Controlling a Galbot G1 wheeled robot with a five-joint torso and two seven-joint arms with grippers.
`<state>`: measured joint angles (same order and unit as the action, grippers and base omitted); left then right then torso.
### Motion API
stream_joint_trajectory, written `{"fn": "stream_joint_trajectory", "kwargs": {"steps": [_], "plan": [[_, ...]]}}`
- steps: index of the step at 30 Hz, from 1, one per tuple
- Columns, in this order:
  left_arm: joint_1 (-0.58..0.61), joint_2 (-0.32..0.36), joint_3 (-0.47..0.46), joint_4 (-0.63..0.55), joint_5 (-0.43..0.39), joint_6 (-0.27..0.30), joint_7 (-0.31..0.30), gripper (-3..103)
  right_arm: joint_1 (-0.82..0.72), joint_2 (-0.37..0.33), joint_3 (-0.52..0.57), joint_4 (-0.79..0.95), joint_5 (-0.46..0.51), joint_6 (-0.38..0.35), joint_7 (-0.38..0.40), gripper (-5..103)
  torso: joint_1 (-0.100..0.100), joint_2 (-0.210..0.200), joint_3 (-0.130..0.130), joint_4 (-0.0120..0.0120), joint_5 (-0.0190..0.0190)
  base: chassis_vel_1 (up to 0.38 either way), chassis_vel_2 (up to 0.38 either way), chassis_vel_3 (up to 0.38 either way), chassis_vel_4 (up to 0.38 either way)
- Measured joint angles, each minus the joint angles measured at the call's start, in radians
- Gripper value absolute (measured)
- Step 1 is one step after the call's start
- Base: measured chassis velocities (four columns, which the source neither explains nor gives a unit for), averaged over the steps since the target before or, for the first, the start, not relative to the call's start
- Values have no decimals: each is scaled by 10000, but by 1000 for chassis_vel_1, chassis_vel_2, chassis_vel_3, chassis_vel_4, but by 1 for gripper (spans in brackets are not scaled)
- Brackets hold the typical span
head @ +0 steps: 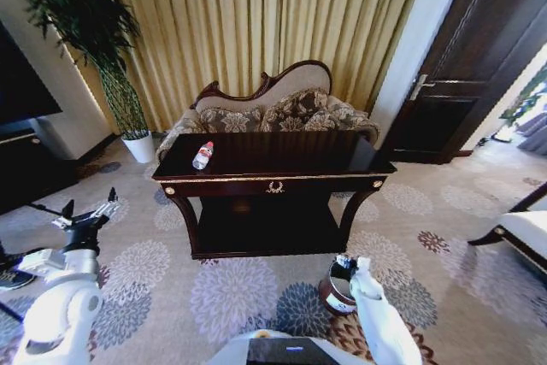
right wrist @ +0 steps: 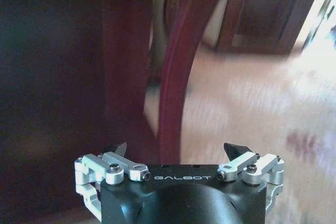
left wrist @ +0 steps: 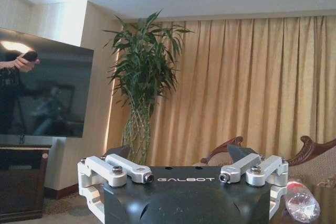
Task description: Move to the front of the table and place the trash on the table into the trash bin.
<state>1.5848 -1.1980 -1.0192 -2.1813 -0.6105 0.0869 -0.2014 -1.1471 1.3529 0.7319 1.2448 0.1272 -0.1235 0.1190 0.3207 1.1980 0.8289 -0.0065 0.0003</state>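
The dark glossy table with gold trim stands ahead at the middle of the head view. On its left end lies a clear plastic bottle with a red cap; it also appears beside the left wrist camera as the bottle. The round dark trash bin sits on the carpet before the table's right leg, partly hidden by my right arm. My right gripper hangs open over the bin's rim; in its wrist view the right gripper faces the table leg. My left gripper is raised at the left, open and empty, as the left gripper confirms.
A patterned sofa stands right behind the table. A tall plant in a white pot is at the back left, next to a dark TV cabinet. A dark door and a chair are on the right.
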Motion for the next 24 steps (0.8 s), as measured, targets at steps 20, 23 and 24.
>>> {"fn": "stream_joint_trajectory", "kwargs": {"steps": [20,23,24], "plan": [[106,229,409,-192,730,23,104,100,-1465,-238,-2191,8827,1713,-1554,-1,100,-1,1,-1,2,-6,0,0,0,0],[188,335,349,-292,602,18,142,100,-1636,-168,-2533,9253,1923,-1832,-1,100,-1,0,0,3,-4,0,0,0,0],[197,419,297,-399,483,104,134,100,-1730,-143,-2618,9551,2050,-1985,-2,100,-1,0,-1,1,-4,0,0,0,0]]}}
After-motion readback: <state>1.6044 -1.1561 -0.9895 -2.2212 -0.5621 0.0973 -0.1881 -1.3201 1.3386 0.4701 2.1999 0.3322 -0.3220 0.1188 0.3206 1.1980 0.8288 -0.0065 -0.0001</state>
